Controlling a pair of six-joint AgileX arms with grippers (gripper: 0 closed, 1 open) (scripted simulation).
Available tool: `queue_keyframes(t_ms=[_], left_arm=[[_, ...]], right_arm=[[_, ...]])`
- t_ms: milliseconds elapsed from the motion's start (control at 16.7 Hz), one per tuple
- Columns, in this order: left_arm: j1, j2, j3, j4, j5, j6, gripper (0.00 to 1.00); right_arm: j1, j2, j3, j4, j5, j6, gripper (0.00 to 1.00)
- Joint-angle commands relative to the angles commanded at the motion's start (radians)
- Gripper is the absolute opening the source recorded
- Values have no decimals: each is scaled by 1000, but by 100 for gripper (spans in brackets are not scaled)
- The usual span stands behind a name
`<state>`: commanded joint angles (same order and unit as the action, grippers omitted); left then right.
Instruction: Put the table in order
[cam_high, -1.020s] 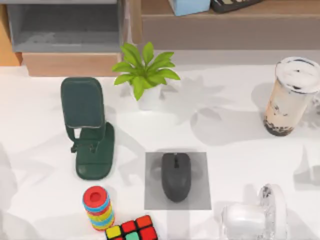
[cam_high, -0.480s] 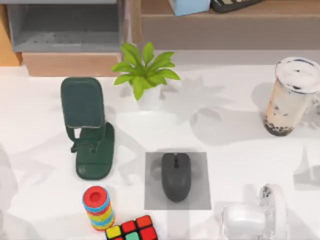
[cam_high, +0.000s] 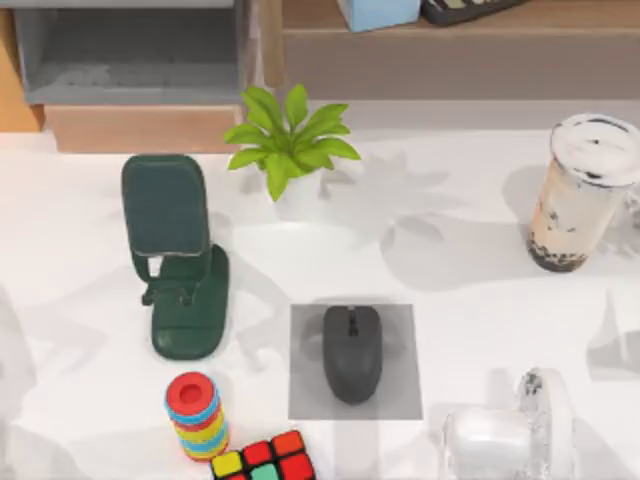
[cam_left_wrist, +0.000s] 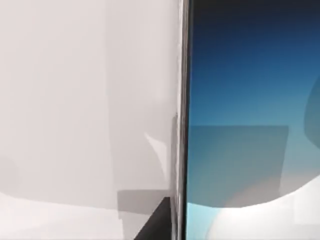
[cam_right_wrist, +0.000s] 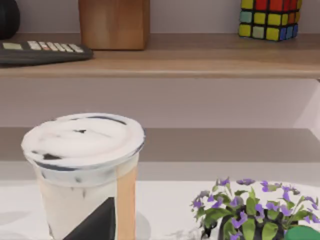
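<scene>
Nothing on the table (cam_high: 470, 290) has shifted over the last second: every object sits where it did, and no arm has come into the overhead view. The white tabletop spreads across that whole view, from the near edge up to the wooden shelf (cam_high: 420, 50) at the back.

Taking the grey mat (cam_high: 398, 395) as landmark, and going near to far: the dark mouse (cam_high: 351, 352) lies on it, roughly centred. Nearer than the mat and to its left are the colour cube (cam_high: 263, 458) and, just beside that, the stack of coloured rings (cam_high: 197, 413). To the mat's right at the near edge stands a clear glass mug (cam_high: 510, 432). Left of the mat and a little farther back is the green phone stand (cam_high: 178, 255), upright. Beyond the mat is the small potted plant (cam_high: 290, 145), and far off to the right the drink cup (cam_high: 580, 195) with its foamy lid.

The right wrist camera looks at that same cup (cam_right_wrist: 85, 170) from close by, with a purple-flowered plant (cam_right_wrist: 250, 212) beside it and a calculator (cam_right_wrist: 42, 50) and a second cube (cam_right_wrist: 270, 17) on the shelf behind. Whether either claw is wide or narrow I cannot tell.

My main worry is the cup: it is tall and looks top-heavy, so a grip placed high or a sideways brush from the right arm could tip it. The glass mug could be clipped in a careless reach across the near edge.
</scene>
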<state>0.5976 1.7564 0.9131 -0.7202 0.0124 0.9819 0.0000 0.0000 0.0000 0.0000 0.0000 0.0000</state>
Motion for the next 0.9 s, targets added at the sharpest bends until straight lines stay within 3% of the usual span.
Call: queue_keyframes(t_ms=[480,900], left_arm=[[-1,-56,51,-108,0,-2,0],[-23,-80,53,-76,-33,-34,0]], right_arm=[[0,0,0,0,0,0,100],[0,0,0,0,0,0,100]])
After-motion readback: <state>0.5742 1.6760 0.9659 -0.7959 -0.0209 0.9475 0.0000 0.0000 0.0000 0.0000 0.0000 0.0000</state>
